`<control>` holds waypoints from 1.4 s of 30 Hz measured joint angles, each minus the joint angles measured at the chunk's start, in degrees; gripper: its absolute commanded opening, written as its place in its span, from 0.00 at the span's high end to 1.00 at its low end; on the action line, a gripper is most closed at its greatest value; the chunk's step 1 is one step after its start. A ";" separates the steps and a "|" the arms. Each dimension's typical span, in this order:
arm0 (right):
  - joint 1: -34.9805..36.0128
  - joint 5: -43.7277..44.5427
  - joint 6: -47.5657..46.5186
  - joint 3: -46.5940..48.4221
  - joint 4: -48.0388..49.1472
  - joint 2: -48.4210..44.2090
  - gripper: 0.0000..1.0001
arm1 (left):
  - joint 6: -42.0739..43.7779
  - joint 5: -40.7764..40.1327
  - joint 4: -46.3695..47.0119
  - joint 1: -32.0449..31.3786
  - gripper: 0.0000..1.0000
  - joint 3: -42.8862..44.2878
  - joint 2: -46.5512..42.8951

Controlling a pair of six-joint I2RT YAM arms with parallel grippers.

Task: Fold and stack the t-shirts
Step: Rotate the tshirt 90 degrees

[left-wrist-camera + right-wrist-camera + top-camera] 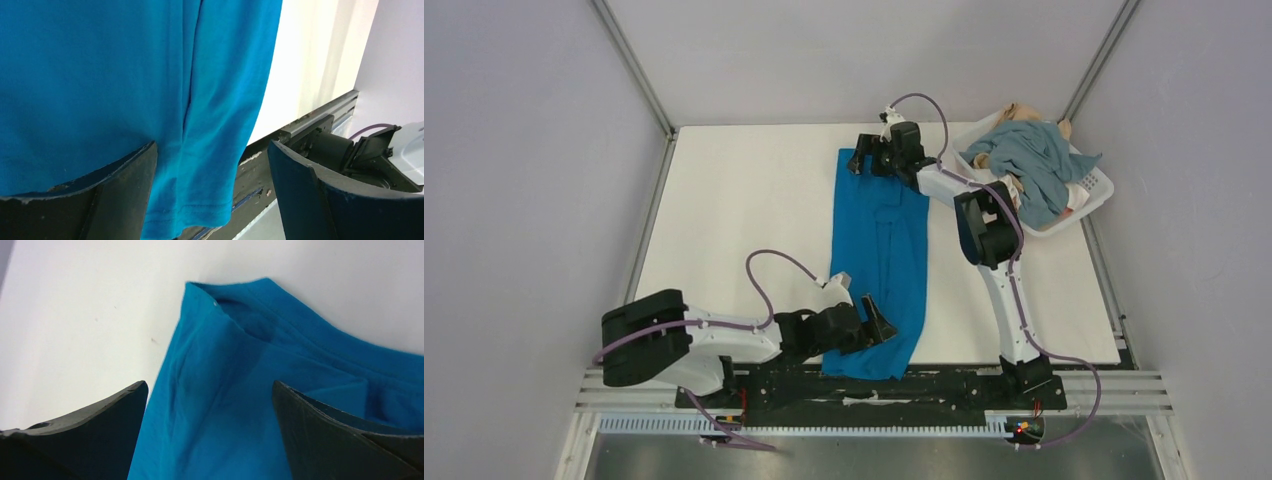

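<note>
Basket (1096, 188) heaped with grey-blue t-shirt (1034, 160) sits far right, beside right arm (986, 232). Both jaws released: left gripper (882, 322) over blue t-shirt (879, 250) near hem, right gripper (856, 162) over collar.

The white table (754, 230) carries a bright blue t-shirt (879, 260), folded into a long narrow strip, its near end reaching past the front edge. Right of the shirt's far end sits a white basket (1100, 188).
</note>
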 measured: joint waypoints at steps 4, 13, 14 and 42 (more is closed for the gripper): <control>-0.04 2.82 -5.46 -0.52 -9.68 -4.20 0.02 | 2.38 -1.22 -7.34 -0.72 0.12 1.84 -3.74; 0.15 17.92 -9.27 -27.34 -20.20 -40.04 0.02 | 5.86 -8.59 -33.16 -1.03 0.12 2.56 -26.08; 0.22 18.80 -8.41 -32.96 -19.63 -44.94 0.02 | 6.23 -9.16 -35.36 -1.03 0.12 2.51 -26.91; 22.86 37.88 5.95 -42.23 -21.73 -33.03 0.02 | 7.32 -22.86 -46.10 -1.03 0.12 -9.97 -45.64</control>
